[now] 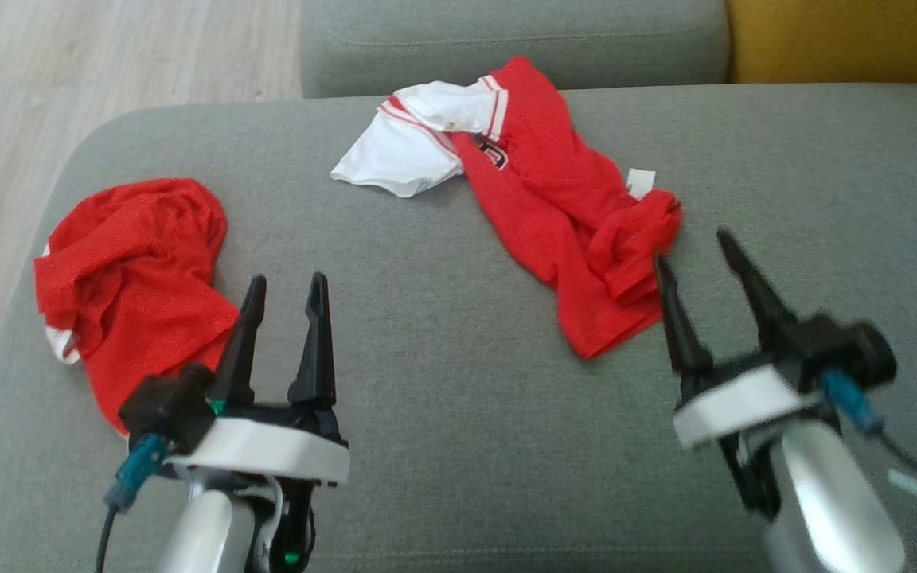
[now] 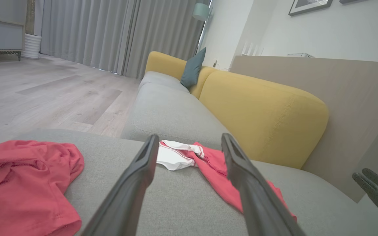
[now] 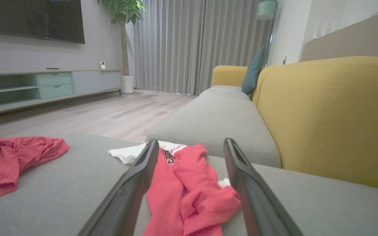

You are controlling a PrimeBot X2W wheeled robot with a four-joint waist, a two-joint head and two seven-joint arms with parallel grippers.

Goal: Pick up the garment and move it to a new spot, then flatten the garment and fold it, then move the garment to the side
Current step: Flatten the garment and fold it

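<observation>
1. Both pincers stood released and empty. The left gripper [image 1: 287,278] hovered beside the crumpled red garment [image 1: 132,263]. The right gripper [image 1: 691,248] hovered just short of the red-and-white garment [image 1: 542,199], the likely target, which lay mid-cushion on the grey sofa seat [image 1: 442,382].
2. Risk: the two garments lay well apart, so the wrong one could be selected.
3. Risk: a pinch on the bunched near end could catch one layer only, leaving the rest dragging.
4. Hidden: the chest emblem [image 1: 492,153] was too small to read. Folds concealed the sleeves and hem. The right gripper appeared blurred.
</observation>
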